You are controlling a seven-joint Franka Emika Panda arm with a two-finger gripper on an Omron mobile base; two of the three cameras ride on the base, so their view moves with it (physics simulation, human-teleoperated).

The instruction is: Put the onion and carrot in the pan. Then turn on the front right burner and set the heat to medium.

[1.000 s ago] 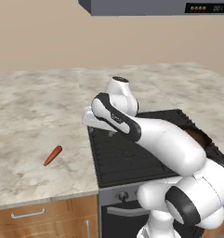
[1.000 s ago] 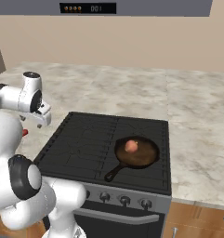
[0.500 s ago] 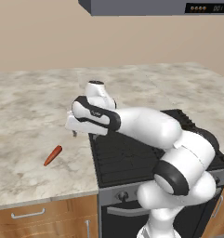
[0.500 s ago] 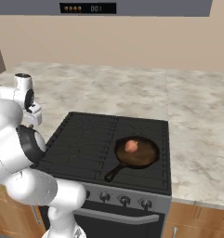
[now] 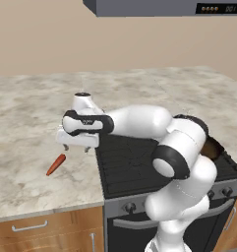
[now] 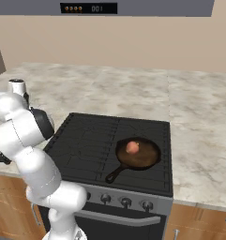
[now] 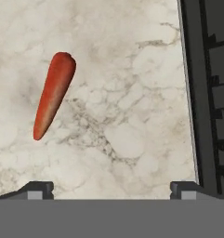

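Observation:
The orange-red carrot (image 5: 56,164) lies on the marble counter left of the cooktop; in the hand view the carrot (image 7: 53,94) is up and to the left of my fingertips. My gripper (image 5: 76,147) hangs open above the counter, just right of the carrot and apart from it, with nothing between its fingers (image 7: 38,189). The pinkish onion (image 6: 132,147) sits inside the dark pan (image 6: 138,155), which rests on the front right burner (image 6: 145,171) of the cooktop.
The black cooktop's left edge (image 7: 197,93) runs close beside my gripper. Control knobs (image 6: 126,202) line the stove front. Marble counter (image 5: 26,108) stretches left and behind; a range hood (image 6: 88,8) hangs overhead.
The arm has swung left off the cooktop and lowered over the counter, bringing the open gripper next to the carrot. Carrot, onion and pan have not moved.

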